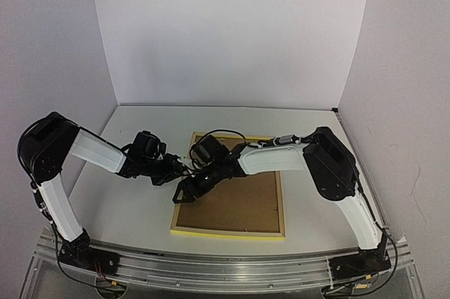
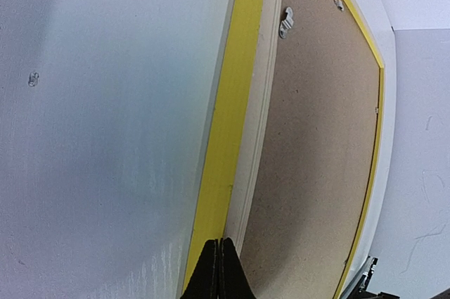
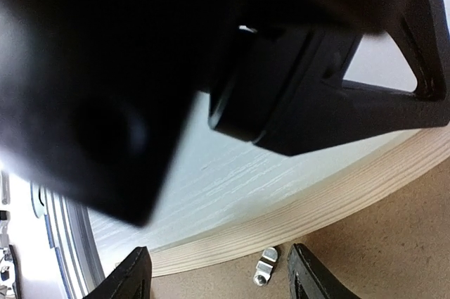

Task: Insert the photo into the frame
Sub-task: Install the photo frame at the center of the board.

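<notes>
The frame [image 1: 228, 231] lies face down on the table, yellow edges around a brown backing board [image 1: 242, 197]. The photo is out of view. My left gripper [image 1: 177, 169] is shut with nothing between its fingers; in the left wrist view its tips [image 2: 219, 260] sit over the inner side of the frame's yellow left rail [image 2: 226, 123]. My right gripper [image 1: 185, 191] hangs open over the frame's near left part. In the right wrist view its fingers [image 3: 137, 274] straddle a small metal turn clip [image 3: 265, 268] on the backing board [image 3: 394, 243], beside the pale wooden rail [image 3: 330, 197].
The dark body of the left arm [image 3: 105, 81] fills the upper part of the right wrist view, close above the right gripper. More metal clips [image 2: 285, 22] sit on the board's edge. White walls [image 1: 232, 32] enclose the table, and a metal rail [image 1: 225, 271] runs along its near edge.
</notes>
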Robot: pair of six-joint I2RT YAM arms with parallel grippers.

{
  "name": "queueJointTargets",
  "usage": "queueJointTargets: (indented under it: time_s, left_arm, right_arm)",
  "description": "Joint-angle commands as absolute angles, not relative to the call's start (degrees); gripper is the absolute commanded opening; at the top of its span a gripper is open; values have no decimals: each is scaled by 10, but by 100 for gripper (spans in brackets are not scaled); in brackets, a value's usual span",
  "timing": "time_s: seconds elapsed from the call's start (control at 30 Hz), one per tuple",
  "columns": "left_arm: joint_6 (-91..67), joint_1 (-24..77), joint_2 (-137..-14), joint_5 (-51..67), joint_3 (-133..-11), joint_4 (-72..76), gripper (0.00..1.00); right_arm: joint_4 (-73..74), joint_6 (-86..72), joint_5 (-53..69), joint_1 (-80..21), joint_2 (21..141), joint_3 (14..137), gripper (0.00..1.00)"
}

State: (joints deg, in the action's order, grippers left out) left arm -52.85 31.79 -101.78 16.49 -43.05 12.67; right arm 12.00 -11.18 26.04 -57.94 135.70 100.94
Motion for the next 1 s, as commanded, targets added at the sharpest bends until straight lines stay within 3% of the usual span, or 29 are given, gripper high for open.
queueJointTargets:
  time_s: [0.0, 0.43, 0.53, 0.7, 0.97]
  left_arm:
    - [-534, 339, -1064, 155, -410, 26, 0]
    - [-532, 338, -1053, 150, -401, 21, 0]
    - [-530, 338, -1050, 150, -397, 21, 0]
    - [-528, 338, -1043, 149, -393, 18, 0]
    - [-528, 339, -1039, 150, -389, 18, 0]
  right_arm:
    - [177, -176, 206, -631, 1321, 986, 64]
    - [46, -282, 120, -606, 1227, 870, 57]
    - [39, -284, 109, -600, 1208, 846, 49]
    - [37, -316, 117, -591, 1214, 850, 22]
    - [38, -360, 140, -591, 1290, 910, 9]
